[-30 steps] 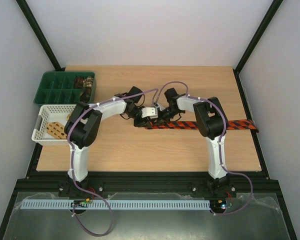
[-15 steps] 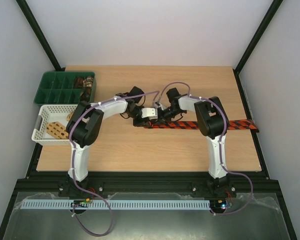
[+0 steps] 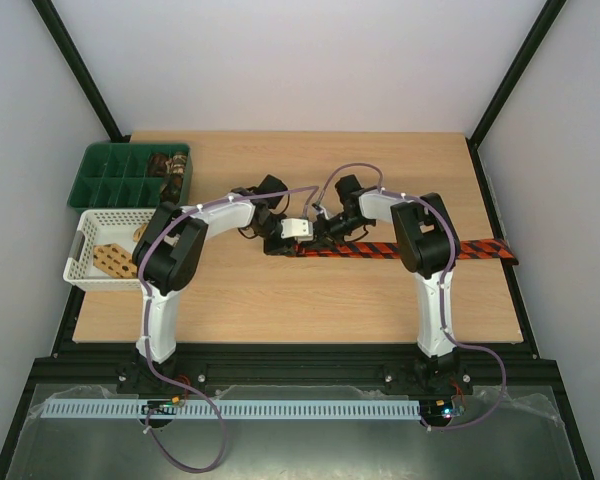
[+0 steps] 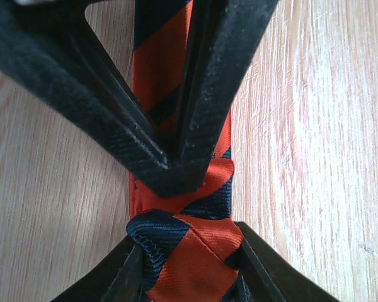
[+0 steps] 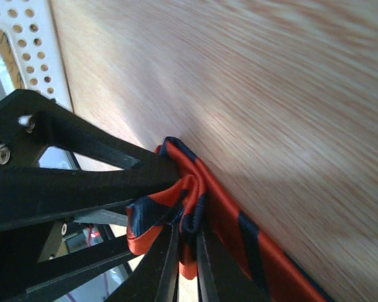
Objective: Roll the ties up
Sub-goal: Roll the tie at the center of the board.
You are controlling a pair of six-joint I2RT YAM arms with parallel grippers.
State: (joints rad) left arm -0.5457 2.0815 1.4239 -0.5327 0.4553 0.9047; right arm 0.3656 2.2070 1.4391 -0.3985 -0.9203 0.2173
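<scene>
A red-and-black striped tie lies flat across the table, running right to its edge. Its left end is folded into a small roll in the middle of the table. My left gripper is shut on that roll, its fingers pressing both sides. My right gripper meets it from the right and is shut on a fold of the same tie end. The right fingers pinch the fabric between them. Brown patterned ties sit in the green tray.
A green compartment tray stands at the back left. A white lattice basket with tan patterned fabric stands in front of it. The tie's wide end hangs at the table's right edge.
Both grippers stay on the tie's rolled end. They have shifted slightly, the left wrist turning a little; the tie's long part has not moved.
</scene>
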